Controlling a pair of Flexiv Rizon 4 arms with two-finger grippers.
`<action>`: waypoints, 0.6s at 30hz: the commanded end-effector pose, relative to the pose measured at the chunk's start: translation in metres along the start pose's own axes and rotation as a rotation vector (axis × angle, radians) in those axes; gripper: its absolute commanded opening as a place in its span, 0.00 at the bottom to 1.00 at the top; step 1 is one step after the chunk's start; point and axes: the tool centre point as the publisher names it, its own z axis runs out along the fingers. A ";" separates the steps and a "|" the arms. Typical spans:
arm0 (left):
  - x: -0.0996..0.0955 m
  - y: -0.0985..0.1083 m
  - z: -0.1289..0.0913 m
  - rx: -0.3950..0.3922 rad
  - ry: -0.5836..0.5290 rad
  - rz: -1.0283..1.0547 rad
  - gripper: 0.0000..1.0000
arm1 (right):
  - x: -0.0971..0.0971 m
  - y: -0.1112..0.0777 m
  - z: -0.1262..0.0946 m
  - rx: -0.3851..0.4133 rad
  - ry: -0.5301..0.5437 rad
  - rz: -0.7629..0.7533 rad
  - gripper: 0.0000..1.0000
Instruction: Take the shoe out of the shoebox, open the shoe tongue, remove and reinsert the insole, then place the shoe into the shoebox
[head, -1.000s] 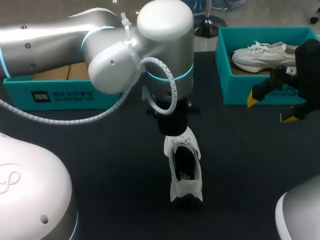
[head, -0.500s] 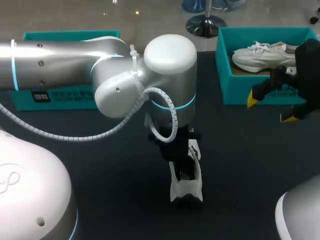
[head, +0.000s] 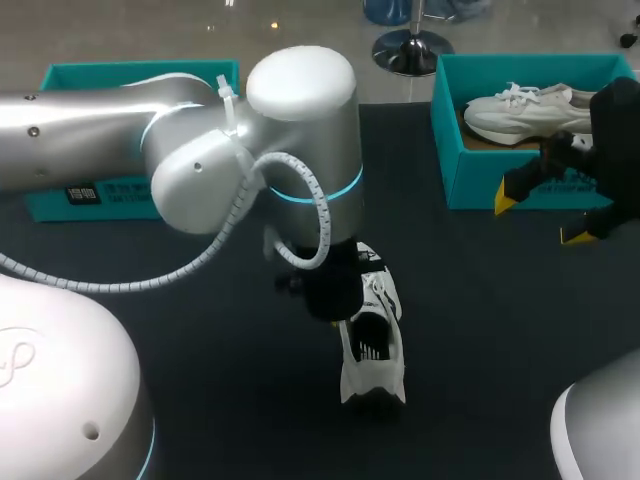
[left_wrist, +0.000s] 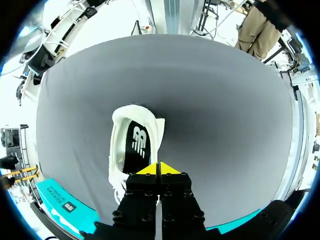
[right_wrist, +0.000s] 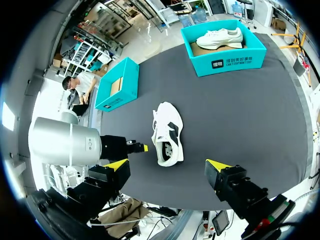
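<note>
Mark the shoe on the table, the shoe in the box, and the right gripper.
shoe on the table (head: 372, 345), head view, dark insole inside the opening.
shoe in the box (head: 520, 108), head view, white upper.
right gripper (head: 540, 220), head view, midway between its yellow fingertips.

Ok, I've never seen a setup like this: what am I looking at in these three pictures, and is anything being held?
This is a robot with two arms at a dark table. The head view looks down from above and behind it. Each round picture comes from a camera on one arm's wrist, looking along its fingers. A white shoe lies on the table, out of its box. The left gripper hangs close by it, its yellow-tipped fingers pressed together with nothing visible between them. The right gripper hovers wide open and empty near the teal shoebox, which holds a second white shoe. Another open teal box stands on the table's left side.
</note>
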 end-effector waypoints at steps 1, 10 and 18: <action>0.031 -0.008 -0.015 0.018 -0.061 -0.109 0.00 | 0.003 0.004 0.000 0.008 -0.005 0.001 1.00; 0.049 -0.024 -0.019 -0.002 -0.039 -0.258 1.00 | 0.003 0.004 0.000 0.008 -0.005 0.001 1.00; 0.049 -0.024 -0.019 -0.002 -0.039 -0.258 1.00 | 0.003 0.004 0.000 0.008 -0.005 0.001 1.00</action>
